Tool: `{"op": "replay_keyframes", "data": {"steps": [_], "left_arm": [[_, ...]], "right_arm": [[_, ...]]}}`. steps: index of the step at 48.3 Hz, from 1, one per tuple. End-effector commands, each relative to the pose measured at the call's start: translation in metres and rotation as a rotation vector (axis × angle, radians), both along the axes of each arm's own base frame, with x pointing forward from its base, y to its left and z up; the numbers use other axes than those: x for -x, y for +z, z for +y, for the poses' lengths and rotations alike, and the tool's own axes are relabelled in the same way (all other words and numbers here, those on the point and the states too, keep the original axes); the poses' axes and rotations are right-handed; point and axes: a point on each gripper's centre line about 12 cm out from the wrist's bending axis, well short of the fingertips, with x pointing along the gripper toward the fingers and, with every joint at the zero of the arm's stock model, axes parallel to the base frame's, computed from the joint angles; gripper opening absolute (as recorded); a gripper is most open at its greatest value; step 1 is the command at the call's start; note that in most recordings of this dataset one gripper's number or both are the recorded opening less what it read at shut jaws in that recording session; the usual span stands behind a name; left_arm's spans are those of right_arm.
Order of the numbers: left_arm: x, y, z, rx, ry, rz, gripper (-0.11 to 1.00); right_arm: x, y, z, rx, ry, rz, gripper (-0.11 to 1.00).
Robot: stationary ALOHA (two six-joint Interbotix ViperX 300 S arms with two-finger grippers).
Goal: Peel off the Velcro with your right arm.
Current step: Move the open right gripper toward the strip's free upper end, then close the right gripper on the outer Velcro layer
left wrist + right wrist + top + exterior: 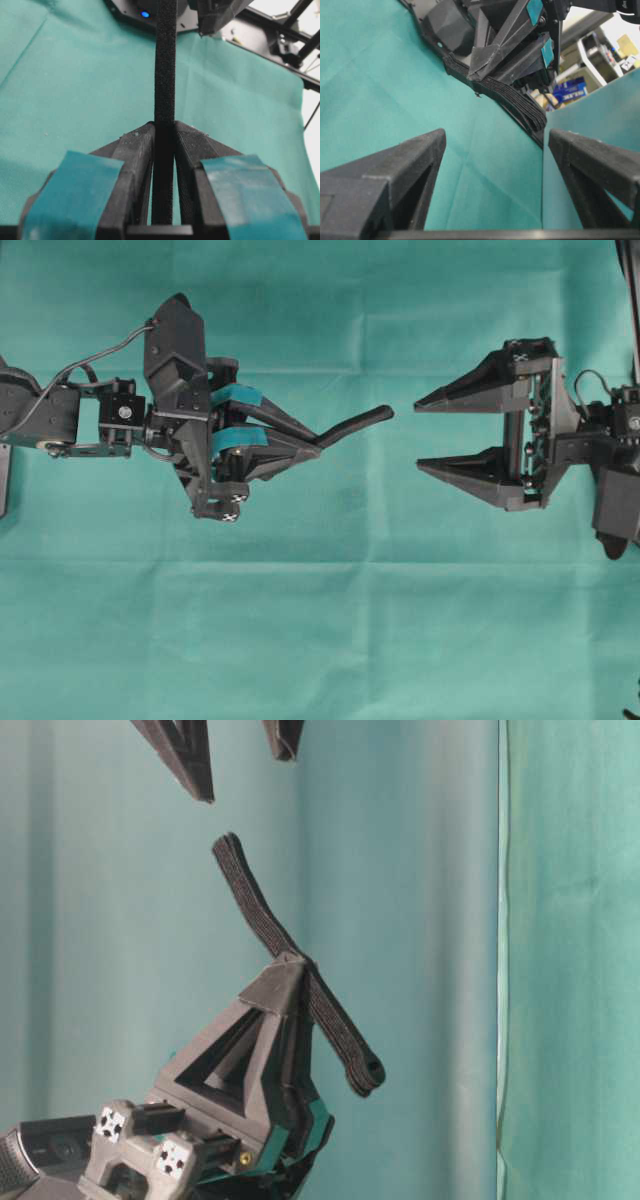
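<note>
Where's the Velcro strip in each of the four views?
Overhead: Velcro strip at centre, poking right from the left gripper.
Table-level: strip slanting up from centre.
Left wrist: strip vertical, centre.
Right wrist: strip right of centre.
Shared landmark: the left gripper's teal pads.

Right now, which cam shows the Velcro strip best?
Table-level: the whole Velcro shows, clamped mid-length in the left gripper. Overhead shows only the free end, left wrist sees it edge-on, right wrist foreshortened.
</note>
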Motion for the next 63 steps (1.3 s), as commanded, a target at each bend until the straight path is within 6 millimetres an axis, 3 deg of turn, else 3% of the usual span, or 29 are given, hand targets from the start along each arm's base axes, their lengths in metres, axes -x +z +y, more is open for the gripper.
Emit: {"op": "replay_keyframes", "data": {"steps": [1,63], "left_arm": [[0.001,0.013,0.0,0.003,0.0,-0.041,0.1],[0.002,0.011,0.0,0.003,0.0,-0.037,0.1]], "right_arm": [[-0.005,0.012,-0.001,0.001,0.001,-0.044,0.73],[-0.024,-0.001,-0.001,-0.006,0.014,-0.042,0.73]]}}
